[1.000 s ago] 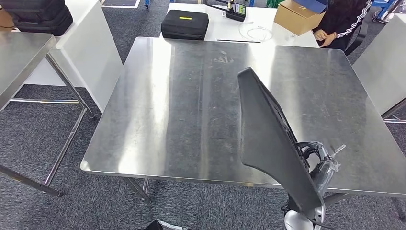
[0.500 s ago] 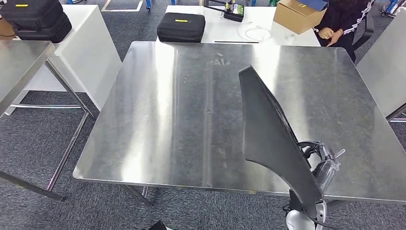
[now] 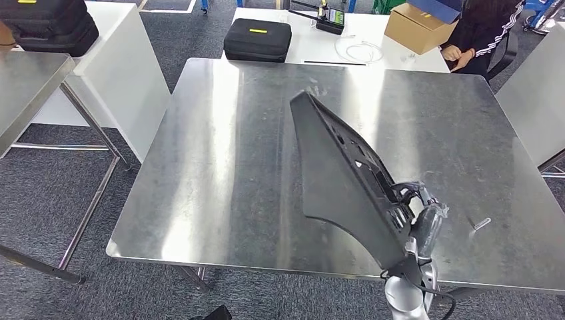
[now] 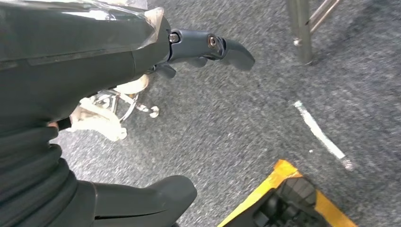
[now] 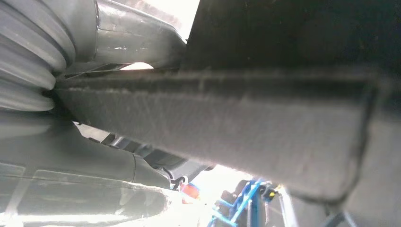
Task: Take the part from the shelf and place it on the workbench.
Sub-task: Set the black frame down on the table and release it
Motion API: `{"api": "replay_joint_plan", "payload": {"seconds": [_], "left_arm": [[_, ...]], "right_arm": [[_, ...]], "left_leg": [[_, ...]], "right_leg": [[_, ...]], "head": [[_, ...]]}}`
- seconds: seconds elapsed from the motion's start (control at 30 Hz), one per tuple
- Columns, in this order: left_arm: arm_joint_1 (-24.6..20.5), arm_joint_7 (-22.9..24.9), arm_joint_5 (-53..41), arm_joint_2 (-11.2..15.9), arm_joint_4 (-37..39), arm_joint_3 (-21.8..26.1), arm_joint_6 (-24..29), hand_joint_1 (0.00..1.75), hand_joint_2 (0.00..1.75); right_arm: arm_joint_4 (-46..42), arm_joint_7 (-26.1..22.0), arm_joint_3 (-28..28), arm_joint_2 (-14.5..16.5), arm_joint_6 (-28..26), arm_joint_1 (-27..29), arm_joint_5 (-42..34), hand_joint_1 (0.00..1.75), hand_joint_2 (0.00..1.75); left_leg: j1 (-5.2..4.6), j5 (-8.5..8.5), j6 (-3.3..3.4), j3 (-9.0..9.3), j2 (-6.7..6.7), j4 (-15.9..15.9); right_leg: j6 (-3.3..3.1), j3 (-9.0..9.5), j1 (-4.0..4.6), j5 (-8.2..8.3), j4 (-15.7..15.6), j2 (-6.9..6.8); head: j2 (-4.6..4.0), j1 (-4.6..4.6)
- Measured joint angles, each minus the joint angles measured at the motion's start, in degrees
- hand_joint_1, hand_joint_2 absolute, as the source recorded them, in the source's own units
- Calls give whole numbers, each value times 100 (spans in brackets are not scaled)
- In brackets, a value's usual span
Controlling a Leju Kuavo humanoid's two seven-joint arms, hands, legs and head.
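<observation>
Steel workbench (image 3: 220, 167) lying beneath tilted black part (image 3: 340, 177).
Right hand (image 3: 420, 223) is gripping its near end; lowering flat, centred, seems wise. Left hand (image 4: 118, 52) is hanging with fingers apart, holding nothing.

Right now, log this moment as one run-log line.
phase: carrying | right hand: holds black part, tilted above steel workbench | left hand: hanging, holds nothing | placed: not yet
</observation>
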Motion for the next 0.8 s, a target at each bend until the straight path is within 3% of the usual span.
{"api": "replay_joint_plan", "payload": {"seconds": [0.07, 0.1, 0.13, 0.17, 0.23, 0.3, 0.37, 0.43, 0.5, 0.63, 0.8], "left_arm": [[-17, 4, 32, -1, 11, -56, -7, 0, 175], [-20, 8, 49, -1, 15, -85, -8, 0, 175], [-23, 15, 77, -1, 17, -118, -11, 0, 175], [-28, 26, 106, -2, 17, -155, -15, 0, 175], [-53, 47, 181, -2, 17, -238, -24, 0, 175], [-82, 64, 243, -1, 19, -314, -33, 0, 175], [-94, 85, 292, 3, 20, -380, -46, 0, 175], [-97, 103, 326, 6, 20, -433, -55, 0, 175], [-101, 111, 337, 6, 20, -478, -57, 0, 175], [-105, 115, 350, 6, 20, -516, -58, 0, 175], [-104, 115, 354, 6, 23, -541, -57, 0, 175]], "right_arm": [[396, -2, 103, -29, 60, -279, -28, 175, 175], [610, 1, 153, -46, 70, -424, -40, 175, 175], [826, 8, 206, -61, 65, -587, -42, 175, 175], [1050, 20, 262, -78, 51, -777, -33, 175, 175], [1541, 62, 387, -114, -4, -1208, -11, 175, 175], [2033, 90, 502, -135, -72, -1598, -3, 175, 175], [2509, 94, 596, -143, -132, -1924, -20, 175, 175], [2904, 95, 657, -148, -177, -2194, -38, 175, 175], [3198, 93, 703, -149, -203, -2383, -45, 175, 175], [3544, 81, 763, -152, -216, -2556, -55, 175, 175], [3743, 71, 788, -159, -220, -2625, -64, 175, 175]], "left_leg": [[2, -15, 20, 10, 3, 1], [2, -22, 23, 14, -2, 2], [4, -31, 16, 23, -10, 5], [9, -42, 3, 39, -19, 9], [1, -80, -49, 61, -33, 30], [-28, -121, -87, 57, -37, 55], [-40, -125, -36, 53, -38, 62], [-32, -113, 20, 66, -36, 46], [-23, -111, 17, 82, -35, 22], [-10, -102, -16, 92, -34, -6], [-2, -108, -150, 93, -33, -16]], "right_leg": [[6, -453, -4, -216, 772, 0], [32, -591, -13, -226, 957, -1], [78, -597, -25, -130, 878, -2], [132, -492, -40, 43, 579, -3], [215, -136, -60, 430, -254, -4], [180, 64, -66, 599, -692, 3], [121, 80, -63, 609, -725, 12], [114, 81, -50, 610, -725, 20], [108, 81, -37, 605, -724, 26], [86, 81, -13, 592, -721, 26], [73, 80, -4, 584, -715, 25]], "head": [[-1, 0], [-1, 1], [-2, 1], [-2, 1], [-1, 2], [-1, -5], [-2, -13], [-2, -14], [-2, -15], [-2, -14], [-2, -14]]}}
